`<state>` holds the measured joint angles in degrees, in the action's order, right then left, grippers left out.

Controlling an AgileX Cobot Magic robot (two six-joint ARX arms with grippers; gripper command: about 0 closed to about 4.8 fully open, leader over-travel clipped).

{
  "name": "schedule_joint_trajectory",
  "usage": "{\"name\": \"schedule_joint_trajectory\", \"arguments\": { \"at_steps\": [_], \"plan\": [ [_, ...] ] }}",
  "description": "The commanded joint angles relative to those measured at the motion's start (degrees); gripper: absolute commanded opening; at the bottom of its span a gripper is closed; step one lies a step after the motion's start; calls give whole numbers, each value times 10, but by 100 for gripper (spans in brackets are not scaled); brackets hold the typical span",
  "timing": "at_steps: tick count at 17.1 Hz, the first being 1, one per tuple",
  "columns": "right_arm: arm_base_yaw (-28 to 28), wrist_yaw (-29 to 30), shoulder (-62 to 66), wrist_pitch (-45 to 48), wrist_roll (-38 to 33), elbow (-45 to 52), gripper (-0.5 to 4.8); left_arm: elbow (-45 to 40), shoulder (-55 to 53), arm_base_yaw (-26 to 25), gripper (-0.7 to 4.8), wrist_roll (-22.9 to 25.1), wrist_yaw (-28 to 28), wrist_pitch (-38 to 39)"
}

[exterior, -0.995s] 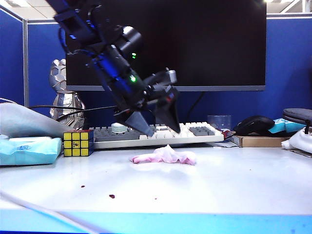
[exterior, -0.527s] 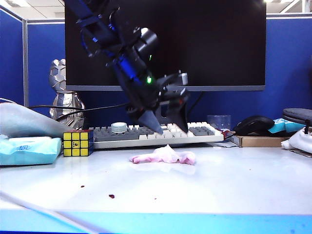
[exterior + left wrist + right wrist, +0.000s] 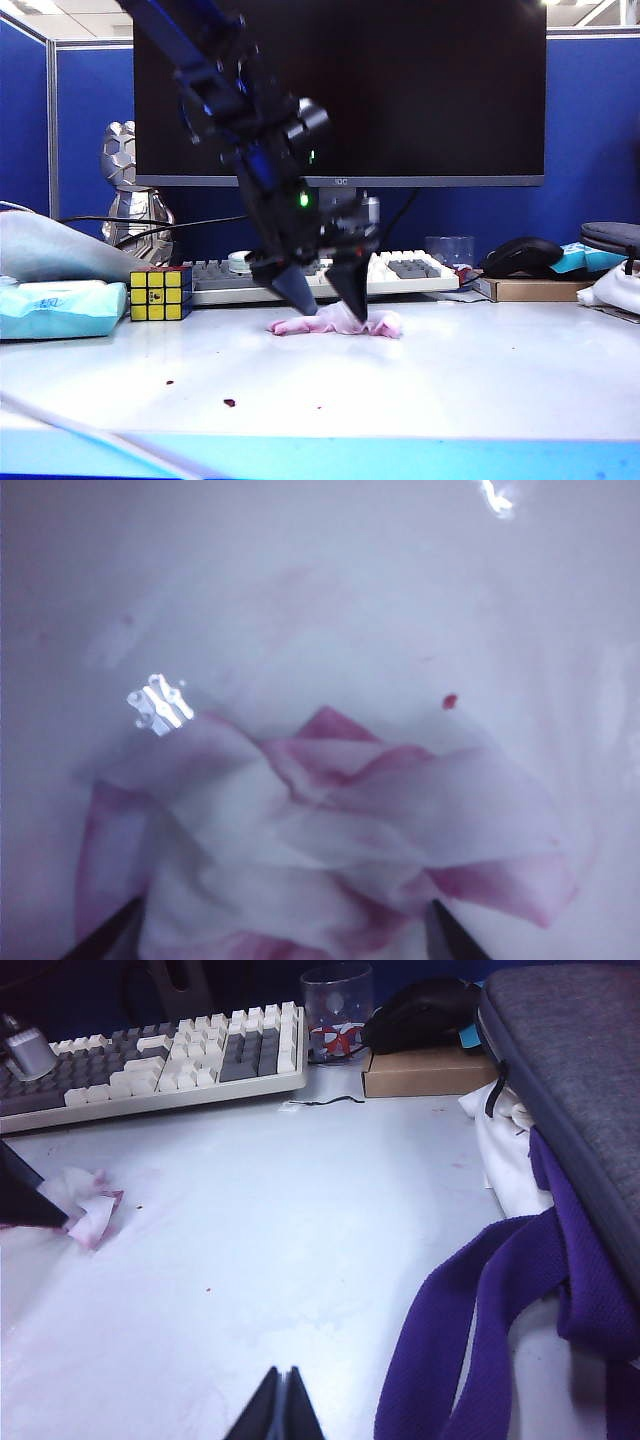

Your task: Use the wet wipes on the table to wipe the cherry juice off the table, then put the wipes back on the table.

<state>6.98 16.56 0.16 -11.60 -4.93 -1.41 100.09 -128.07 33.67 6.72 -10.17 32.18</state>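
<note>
Tissue packet (image 3: 55,308), pale blue and white, lies at the far left of the table (image 3: 480,370), with a puzzle cube (image 3: 160,293) standing just beside it. Behind the cube stands a silver figurine (image 3: 130,200). Near the front edge, dark red specks of the cherry juice (image 3: 229,403) mark the glossy surface, well apart from the cube.

At centre, the left gripper (image 3: 330,310) points down at the wet wipes (image 3: 385,324), its jaws spread wide, one dark fingertip on each side of the wad and low against it. Actual contact cannot be confirmed from the exterior view. The left wrist view shows the wipes (image 3: 330,850) as a crumpled white sheet with pink-stained edges, lying flat between the two fingertips (image 3: 445,938) visible at the frame edge; nothing is clamped. A small red speck of juice (image 3: 450,701) sits on the table just beyond the wad.

Behind the wipes runs a keyboard (image 3: 400,270) beneath a dark monitor (image 3: 430,90). Further right are a clear glass (image 3: 449,249), a black mouse (image 3: 522,256) on a cardboard box (image 3: 530,290), and a grey bag (image 3: 570,1080) with a purple strap (image 3: 470,1340).

The right gripper (image 3: 282,1410) hangs over the right side of the table, fingers pressed together on nothing, well apart from the wipes (image 3: 85,1205).
</note>
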Motion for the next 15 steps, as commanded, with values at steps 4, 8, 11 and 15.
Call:
{"name": "schedule_joint_trajectory", "arguments": {
  "at_steps": [4,8,11,15],
  "plan": [
    [0,1,0,1,0,0,-1,5,-8,4,262,-34,-1,-42],
    [0,1,0,1,0,0,-1,19,-23,8,5,-45,5,-47],
    [0,1,0,1,0,0,-1,19,-23,7,-6,-64,11,-85],
    [0,1,0,1,0,0,-1,70,-34,6,-6,-68,9,-101]
  ]
}}
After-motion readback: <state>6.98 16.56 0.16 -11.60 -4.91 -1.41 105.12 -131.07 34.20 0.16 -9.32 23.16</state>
